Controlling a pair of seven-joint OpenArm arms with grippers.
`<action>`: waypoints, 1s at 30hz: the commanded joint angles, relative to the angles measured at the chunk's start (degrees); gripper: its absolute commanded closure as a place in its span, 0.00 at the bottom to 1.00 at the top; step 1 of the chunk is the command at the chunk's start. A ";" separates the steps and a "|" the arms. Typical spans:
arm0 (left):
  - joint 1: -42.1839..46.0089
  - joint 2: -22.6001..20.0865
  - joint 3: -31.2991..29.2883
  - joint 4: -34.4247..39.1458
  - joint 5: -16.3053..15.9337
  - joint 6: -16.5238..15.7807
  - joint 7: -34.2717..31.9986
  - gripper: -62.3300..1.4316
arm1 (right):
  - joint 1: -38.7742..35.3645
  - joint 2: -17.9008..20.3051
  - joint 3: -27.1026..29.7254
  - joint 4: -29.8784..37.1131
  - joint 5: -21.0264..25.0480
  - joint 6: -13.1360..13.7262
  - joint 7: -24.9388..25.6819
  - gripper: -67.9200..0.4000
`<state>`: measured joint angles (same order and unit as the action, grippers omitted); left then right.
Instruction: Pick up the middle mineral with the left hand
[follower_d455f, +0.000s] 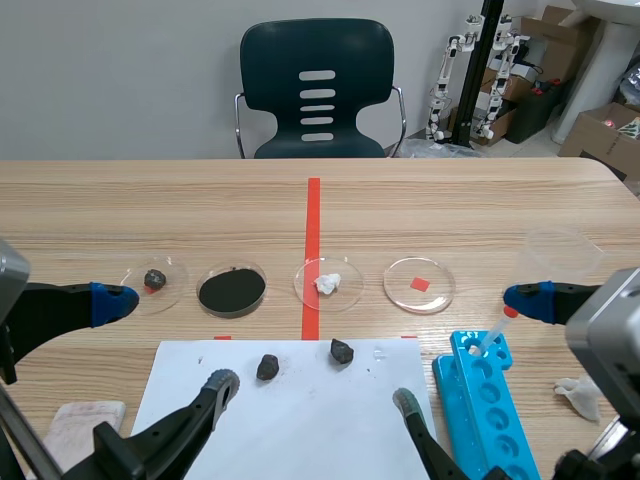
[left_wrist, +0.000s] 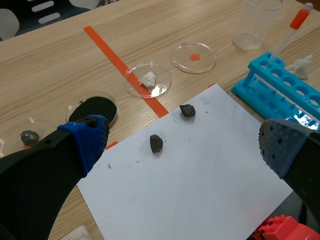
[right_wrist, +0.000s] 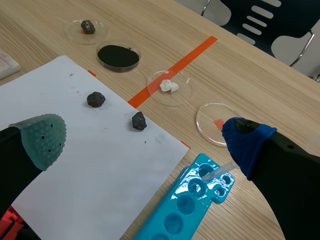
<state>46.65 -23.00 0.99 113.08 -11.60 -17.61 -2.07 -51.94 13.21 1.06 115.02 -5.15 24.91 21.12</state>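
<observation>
Two dark minerals lie on a white paper sheet (follower_d455f: 290, 420): one (follower_d455f: 267, 366) (left_wrist: 156, 143) (right_wrist: 96, 99) toward the left, the other (follower_d455f: 342, 350) (left_wrist: 187, 110) (right_wrist: 139, 121) nearer the red tape line. A third dark rock (follower_d455f: 154, 279) (left_wrist: 29, 137) sits in the far-left petri dish, and a white mineral (follower_d455f: 328, 283) (left_wrist: 148, 79) in the dish on the tape. My left gripper (follower_d455f: 165, 342) (left_wrist: 182, 136) hangs open above the paper's near left, holding nothing. My right gripper (follower_d455f: 465, 348) (right_wrist: 142, 137) is open too, above the paper's right edge.
A dish of black powder (follower_d455f: 232, 289) and a dish with a red square (follower_d455f: 420, 284) stand in the dish row. A blue tube rack (follower_d455f: 485, 400) with a pipette (left_wrist: 290, 32) lies right of the paper, a clear beaker (follower_d455f: 560, 255) behind it. A cloth (follower_d455f: 80, 420) lies front left.
</observation>
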 joint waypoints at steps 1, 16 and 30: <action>-0.17 0.42 -0.15 0.39 -0.57 0.31 -1.11 0.00 | 0.39 0.59 0.24 0.55 0.61 0.02 1.05 0.00; -10.47 0.42 5.90 0.39 -5.27 2.38 26.64 0.00 | 0.39 0.59 0.24 0.55 0.61 0.02 1.05 0.00; -29.75 1.68 19.67 -0.31 -13.09 37.33 50.60 0.00 | 0.39 0.59 0.24 0.55 0.61 0.02 1.05 0.00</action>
<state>17.54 -22.31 20.91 112.79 -24.88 19.55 48.18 -51.94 13.21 1.06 115.02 -5.15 24.91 21.12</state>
